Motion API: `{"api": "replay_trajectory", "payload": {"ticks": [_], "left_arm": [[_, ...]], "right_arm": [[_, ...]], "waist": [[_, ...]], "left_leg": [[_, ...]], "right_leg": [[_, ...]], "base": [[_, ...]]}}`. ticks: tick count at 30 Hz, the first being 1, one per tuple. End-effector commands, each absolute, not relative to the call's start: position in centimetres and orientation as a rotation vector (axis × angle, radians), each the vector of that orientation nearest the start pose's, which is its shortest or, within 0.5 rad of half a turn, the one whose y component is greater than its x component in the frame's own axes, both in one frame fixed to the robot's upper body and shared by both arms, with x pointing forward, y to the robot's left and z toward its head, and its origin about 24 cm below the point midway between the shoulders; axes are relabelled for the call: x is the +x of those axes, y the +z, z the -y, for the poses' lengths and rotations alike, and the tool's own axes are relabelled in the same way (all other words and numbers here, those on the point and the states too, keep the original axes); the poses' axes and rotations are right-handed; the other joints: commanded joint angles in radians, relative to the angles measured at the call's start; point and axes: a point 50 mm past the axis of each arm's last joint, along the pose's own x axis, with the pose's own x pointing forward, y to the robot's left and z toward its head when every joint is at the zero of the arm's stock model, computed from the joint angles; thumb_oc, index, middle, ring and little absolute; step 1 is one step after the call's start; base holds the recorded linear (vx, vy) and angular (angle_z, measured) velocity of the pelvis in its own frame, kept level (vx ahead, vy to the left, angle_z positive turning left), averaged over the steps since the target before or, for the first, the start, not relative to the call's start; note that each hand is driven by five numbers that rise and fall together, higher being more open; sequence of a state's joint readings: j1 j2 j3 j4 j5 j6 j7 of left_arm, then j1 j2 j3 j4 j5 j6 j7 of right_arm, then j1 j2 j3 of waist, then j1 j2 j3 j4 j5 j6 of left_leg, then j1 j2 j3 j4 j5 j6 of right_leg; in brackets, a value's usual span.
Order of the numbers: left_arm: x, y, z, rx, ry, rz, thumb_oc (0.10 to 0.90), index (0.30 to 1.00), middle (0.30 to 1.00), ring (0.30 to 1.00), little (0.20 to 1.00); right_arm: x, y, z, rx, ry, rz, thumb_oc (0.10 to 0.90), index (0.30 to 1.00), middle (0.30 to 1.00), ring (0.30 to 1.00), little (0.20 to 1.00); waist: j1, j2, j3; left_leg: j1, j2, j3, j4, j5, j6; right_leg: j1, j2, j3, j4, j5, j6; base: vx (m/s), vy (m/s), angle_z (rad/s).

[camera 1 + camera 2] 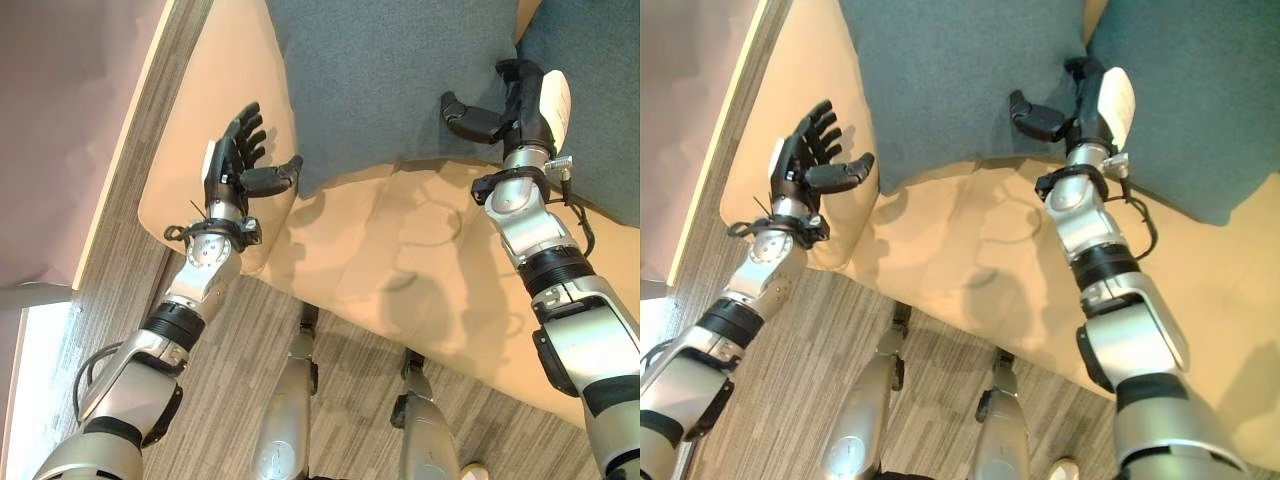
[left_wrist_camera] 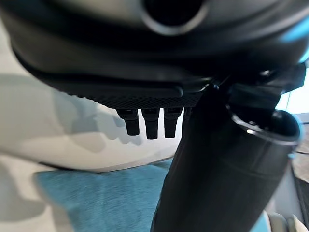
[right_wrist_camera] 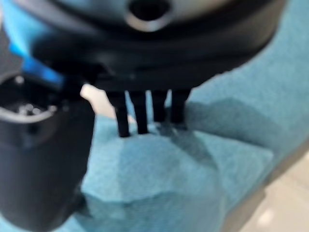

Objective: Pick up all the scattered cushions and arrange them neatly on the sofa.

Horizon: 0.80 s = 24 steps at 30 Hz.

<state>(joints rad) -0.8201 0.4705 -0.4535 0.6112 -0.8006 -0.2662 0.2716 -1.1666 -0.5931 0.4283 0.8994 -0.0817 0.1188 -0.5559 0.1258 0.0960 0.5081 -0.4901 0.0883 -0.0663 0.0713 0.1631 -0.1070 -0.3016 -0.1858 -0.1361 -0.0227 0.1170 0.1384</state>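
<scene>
Cushion (image 1: 390, 85) lies flat on sofa (image 1: 400, 260) between both hands. Left hand (image 1: 235, 165) spread wide, empty, just beside its left edge. Right hand (image 1: 500, 110) relaxed-open, empty, fingers at its right corner: the nearer hand. Second cushion (image 1: 590, 100) just right of it.

Two cushions (image 1: 390, 80) (image 1: 590, 110) side by side on sofa seat (image 1: 400, 260); one ahead of left hand's (image 1: 232, 165) fingers, beside its thumb; the other just right of right hand.

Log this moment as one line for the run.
left hand: open, beside blue cushion | right hand: open, at second cushion | sofa
</scene>
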Motion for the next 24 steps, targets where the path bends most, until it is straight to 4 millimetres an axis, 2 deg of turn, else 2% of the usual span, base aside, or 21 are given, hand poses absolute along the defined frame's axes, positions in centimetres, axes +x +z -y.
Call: {"api": "replay_trajectory", "payload": {"ticks": [1,4,6,7,8,9,10,13,17,21,22,24], "left_arm": [[38.6,21.8,-15.9,-0.269,0.016,0.460,0.800,0.900,0.900,0.900,0.900],[39.1,22.0,-15.3,-0.287,0.036,0.452,0.800,0.900,0.900,0.900,0.900],[39.7,22.4,-14.6,-0.291,0.050,0.431,0.800,0.900,0.900,0.900,0.900],[40.3,23.2,-14.4,-0.287,0.068,0.422,0.800,0.900,0.900,0.900,0.900],[40.3,23.2,-14.4,-0.288,0.069,0.422,0.800,0.900,0.900,0.900,0.900],[40.6,23.8,-14.3,-0.273,0.081,0.418,0.800,0.900,0.900,0.900,0.900],[41.1,25.3,-14.4,-0.245,0.098,0.430,0.800,0.900,0.900,0.900,0.900],[41.4,26.9,-14.3,-0.223,0.106,0.445,0.800,0.900,0.900,0.900,0.900],[41.3,30.7,-14.9,-0.226,0.123,0.519,0.800,0.900,0.900,0.900,0.900],[41.2,32.2,-14.3,-0.262,0.101,0.539,0.800,0.900,0.900,0.900,0.900],[41.0,33.0,-13.5,-0.316,0.057,0.554,0.800,0.900,0.900,0.900,0.900],[40.7,33.5,-11.6,-0.362,-0.026,0.562,0.800,0.900,0.900,0.900,0.900]], "right_arm": [[39.2,33.3,22.7,-0.902,-0.804,0.568,0.800,0.900,0.900,0.900,0.900],[39.5,32.8,22.4,-0.865,-0.785,0.545,0.800,0.900,0.900,0.900,0.900],[40.2,32.0,21.2,-0.867,-0.724,0.512,0.800,0.900,0.900,0.900,0.900],[40.5,32.0,19.8,-0.884,-0.680,0.518,0.800,0.900,0.900,0.900,0.900],[40.5,32.0,19.8,-0.884,-0.679,0.519,0.800,0.900,0.900,0.900,0.900],[40.7,31.9,19.2,-0.882,-0.657,0.516,0.800,0.900,0.900,0.900,0.900],[41.0,32.4,18.2,-0.862,-0.627,0.516,0.800,0.900,0.900,0.900,0.900],[41.2,32.7,17.4,-0.848,-0.598,0.513,0.800,0.900,0.900,0.900,0.900],[41.2,33.7,15.6,-0.836,-0.521,0.547,0.800,0.900,0.900,0.900,0.900],[41.5,33.3,14.0,-0.806,-0.437,0.536,0.800,0.900,0.900,0.900,0.900],[41.7,32.8,12.8,-0.791,-0.374,0.522,0.800,0.900,0.900,0.900,0.900],[41.9,31.9,11.9,-0.767,-0.306,0.496,0.800,0.900,0.900,0.900,0.900]], "waist": [[0.014,0.029,-0.003],[0.009,0.016,0.000],[0.001,-0.004,0.006],[-0.006,-0.019,0.012],[-0.006,-0.021,0.012],[-0.010,-0.025,0.012],[-0.019,-0.033,0.012],[-0.026,-0.038,0.012],[-0.042,-0.051,0.012],[-0.053,-0.056,0.012],[-0.059,-0.057,0.012],[-0.064,-0.057,0.012]], "left_leg": [[-0.056,-0.030,-0.033,-0.023,-0.012,-0.031],[-0.067,-0.033,-0.039,-0.028,-0.010,-0.032],[-0.085,-0.033,-0.043,-0.033,-0.005,-0.031],[-0.099,-0.032,-0.046,-0.035,-0.003,-0.030],[-0.097,-0.032,-0.046,-0.034,-0.009,-0.031],[-0.109,-0.031,-0.048,-0.035,-0.002,-0.028],[-0.126,-0.033,-0.048,-0.034,-0.008,-0.027],[-0.143,-0.034,-0.048,-0.032,-0.008,-0.024],[-0.178,-0.038,-0.047,-0.025,-0.011,-0.018],[-0.190,-0.041,-0.044,-0.021,-0.015,-0.013],[-0.195,-0.043,-0.043,-0.021,-0.016,-0.010],[-0.200,-0.044,-0.043,-0.021,-0.015,-0.009]], "right_leg": [[-0.036,-0.076,0.017,0.130,-0.087,0.076],[-0.044,-0.075,0.013,0.130,-0.083,0.077],[-0.061,-0.072,0.011,0.128,-0.076,0.080],[-0.077,-0.072,0.007,0.127,-0.066,0.084],[-0.076,-0.073,0.007,0.130,-0.072,0.083],[-0.090,-0.072,0.008,0.128,-0.062,0.085],[-0.111,-0.072,0.010,0.133,-0.065,0.087],[-0.132,-0.073,0.012,0.134,-0.062,0.088],[-0.172,-0.071,0.023,0.134,-0.053,0.090],[-0.190,-0.067,0.034,0.135,-0.052,0.088],[-0.199,-0.064,0.041,0.135,-0.053,0.086],[-0.207,-0.061,0.044,0.134,-0.053,0.085]], "base": [[0.00,0.000,0.00],[0.00,0.000,0.00],[0.00,-0.014,0.03],[0.00,-0.020,0.07],[-0.01,-0.009,0.04],[0.02,0.011,0.04],[0.00,0.000,0.00],[0.01,0.012,-0.01],[0.02,0.030,-0.10],[0.03,0.024,-0.12],[0.03,0.017,-0.11],[0.04,0.011,-0.14]]}}
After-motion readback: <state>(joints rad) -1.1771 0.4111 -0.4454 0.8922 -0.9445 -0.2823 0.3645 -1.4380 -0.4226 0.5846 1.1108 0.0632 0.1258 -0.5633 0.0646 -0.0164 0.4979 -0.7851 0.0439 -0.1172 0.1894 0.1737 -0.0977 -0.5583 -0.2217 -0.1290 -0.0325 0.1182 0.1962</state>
